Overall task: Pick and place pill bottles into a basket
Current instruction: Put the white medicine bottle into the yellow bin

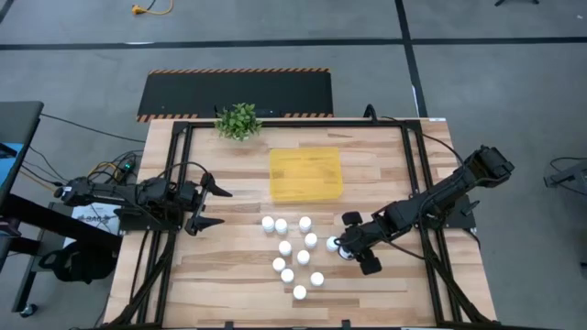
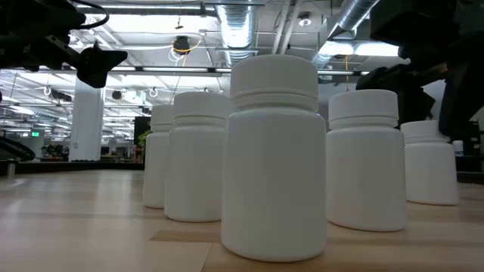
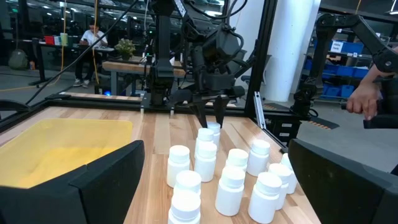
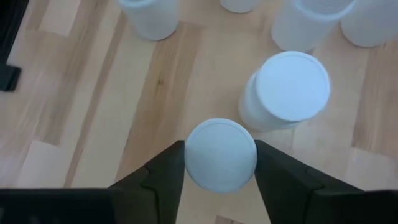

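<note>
the right claw (image 4: 221,163) sits low over the tabletop (image 1: 211,284), its two fingers against either side of one bottle's (image 4: 221,155) white cap, clamped on it at the right edge of the cluster. the other pill bottles (image 1: 292,249) stand upright in a loose group just beside it, all outside the yellow tray (image 1: 305,174), which lies farther back near the small plant (image 1: 238,120). the left claw (image 1: 209,206) waits at the left side, fingers wide apart.

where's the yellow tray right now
In the high view the yellow tray sits mid-table toward the far edge, just beyond the pill bottles, with the potted plant farther back-left.
</note>
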Robot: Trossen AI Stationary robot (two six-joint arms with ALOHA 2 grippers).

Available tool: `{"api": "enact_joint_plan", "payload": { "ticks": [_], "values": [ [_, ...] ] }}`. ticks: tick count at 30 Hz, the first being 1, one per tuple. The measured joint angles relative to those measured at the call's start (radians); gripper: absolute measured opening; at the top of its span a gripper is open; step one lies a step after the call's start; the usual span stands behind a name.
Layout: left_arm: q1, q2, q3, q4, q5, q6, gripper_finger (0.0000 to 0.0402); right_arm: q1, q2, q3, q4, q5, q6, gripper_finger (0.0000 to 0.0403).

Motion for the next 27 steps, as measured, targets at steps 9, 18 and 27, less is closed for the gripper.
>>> {"api": "enact_joint_plan", "payload": {
  "ticks": [9,18,27],
  "values": [
    [0.0,0.0,0.0,0.0,0.0,0.0,0.0386,-0.001,-0.003,0.003,-0.003,-0.001,0.046,0.0155],
    [0.0,0.0,0.0,0.0,0.0,0.0,0.0386,-0.041,-0.003,0.101,-0.146,-0.002,0.052,0.0172],
    [0.0,0.0,0.0,0.0,0.0,0.0,0.0386,-0.094,-0.003,0.206,-0.306,-0.033,-0.012,0.0164]
  ]
}}
